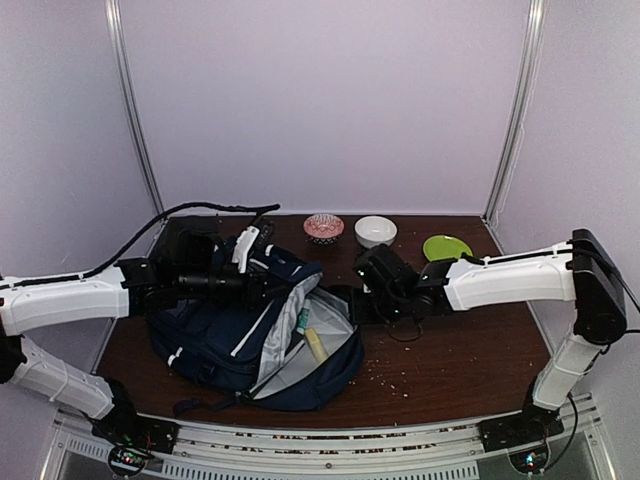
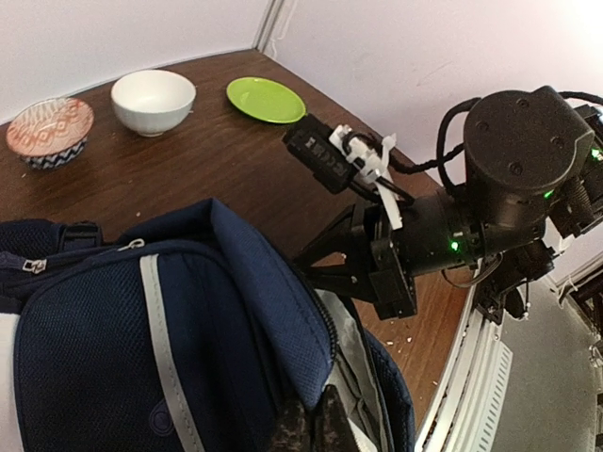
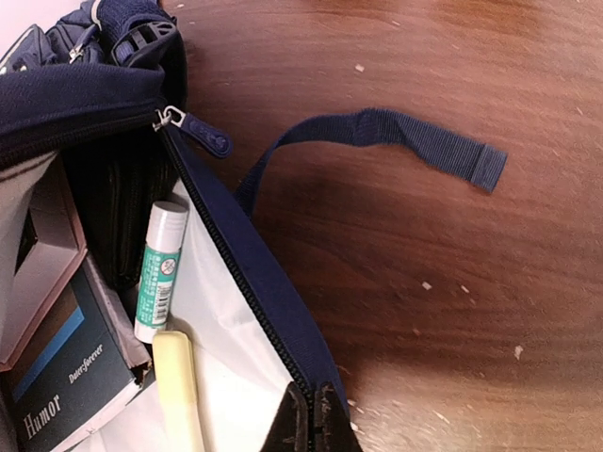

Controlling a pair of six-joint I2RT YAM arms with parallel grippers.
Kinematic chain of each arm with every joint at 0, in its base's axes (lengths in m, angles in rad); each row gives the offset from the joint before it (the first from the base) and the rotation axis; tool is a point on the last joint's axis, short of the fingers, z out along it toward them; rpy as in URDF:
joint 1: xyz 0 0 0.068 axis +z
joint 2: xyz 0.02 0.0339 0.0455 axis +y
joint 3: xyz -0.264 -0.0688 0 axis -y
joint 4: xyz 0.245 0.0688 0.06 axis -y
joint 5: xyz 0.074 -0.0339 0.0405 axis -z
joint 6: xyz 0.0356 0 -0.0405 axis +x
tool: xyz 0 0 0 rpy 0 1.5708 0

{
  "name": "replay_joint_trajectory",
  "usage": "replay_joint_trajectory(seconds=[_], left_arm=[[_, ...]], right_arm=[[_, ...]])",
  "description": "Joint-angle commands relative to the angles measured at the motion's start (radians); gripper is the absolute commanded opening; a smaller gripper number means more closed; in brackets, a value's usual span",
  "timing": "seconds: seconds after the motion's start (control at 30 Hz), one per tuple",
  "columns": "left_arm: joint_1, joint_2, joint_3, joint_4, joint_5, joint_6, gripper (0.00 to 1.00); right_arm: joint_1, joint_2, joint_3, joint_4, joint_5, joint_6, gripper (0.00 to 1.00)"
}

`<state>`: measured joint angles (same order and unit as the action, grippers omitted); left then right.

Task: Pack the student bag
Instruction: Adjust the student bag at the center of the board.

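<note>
The student bag (image 1: 215, 335), navy blue with grey lining, lies open on the brown table. In the top view my left gripper (image 1: 268, 288) is at the upper flap and my right gripper (image 1: 342, 305) is at the far rim of the opening. The left gripper (image 2: 311, 426) is shut on the flap's zipper edge. The right gripper (image 3: 313, 426) is shut on the rim's zipper edge. Inside lie a green-labelled glue stick (image 3: 158, 273), a pale yellow stick (image 3: 179, 391) and a book (image 3: 66, 377). A zip pull (image 3: 203, 134) hangs at the opening's end.
A patterned bowl (image 1: 323, 228), a white bowl (image 1: 375, 231) and a green plate (image 1: 447, 247) stand along the back of the table. A loose bag strap (image 3: 396, 137) lies on the wood beside the bag. Crumbs dot the table's right side.
</note>
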<state>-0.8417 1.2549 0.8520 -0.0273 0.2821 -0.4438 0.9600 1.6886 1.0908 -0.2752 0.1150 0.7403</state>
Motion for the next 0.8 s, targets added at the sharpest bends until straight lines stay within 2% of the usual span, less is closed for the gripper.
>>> replay_joint_trajectory(seconds=[0.0, 0.1, 0.23, 0.27, 0.33, 0.37, 0.6, 0.63, 0.67, 0.77], left_arm=[[-0.039, 0.124, 0.153, 0.011, -0.005, 0.093, 0.0], [-0.065, 0.22, 0.237, 0.005, 0.017, 0.108, 0.0], [-0.077, 0.28, 0.292, -0.024, 0.017, 0.096, 0.0], [-0.077, 0.273, 0.29, -0.033, 0.005, 0.087, 0.06], [-0.077, 0.238, 0.27, -0.054, -0.024, 0.075, 0.33], [-0.077, 0.209, 0.253, -0.062, -0.045, 0.065, 0.41], [-0.077, -0.064, 0.113, -0.206, -0.275, -0.027, 0.77], [-0.077, -0.111, 0.085, -0.23, -0.326, -0.058, 0.94], [-0.077, -0.154, 0.054, -0.26, -0.38, -0.098, 0.97], [-0.072, -0.279, -0.035, -0.393, -0.559, -0.273, 0.98]], right_arm=[[-0.01, -0.095, -0.14, -0.001, 0.073, 0.093, 0.0], [-0.01, -0.138, -0.22, 0.043, 0.074, 0.137, 0.0], [-0.01, -0.141, -0.231, 0.048, 0.065, 0.142, 0.0], [-0.01, -0.141, -0.23, 0.051, 0.063, 0.142, 0.0], [-0.01, -0.14, -0.224, 0.056, 0.059, 0.136, 0.0], [-0.009, -0.138, -0.219, 0.055, 0.058, 0.132, 0.0], [-0.013, -0.128, -0.181, 0.053, 0.048, 0.11, 0.0], [-0.014, -0.126, -0.179, 0.056, 0.046, 0.108, 0.0], [-0.014, -0.124, -0.176, 0.059, 0.043, 0.108, 0.0], [-0.015, -0.112, -0.168, 0.071, 0.029, 0.109, 0.0]])
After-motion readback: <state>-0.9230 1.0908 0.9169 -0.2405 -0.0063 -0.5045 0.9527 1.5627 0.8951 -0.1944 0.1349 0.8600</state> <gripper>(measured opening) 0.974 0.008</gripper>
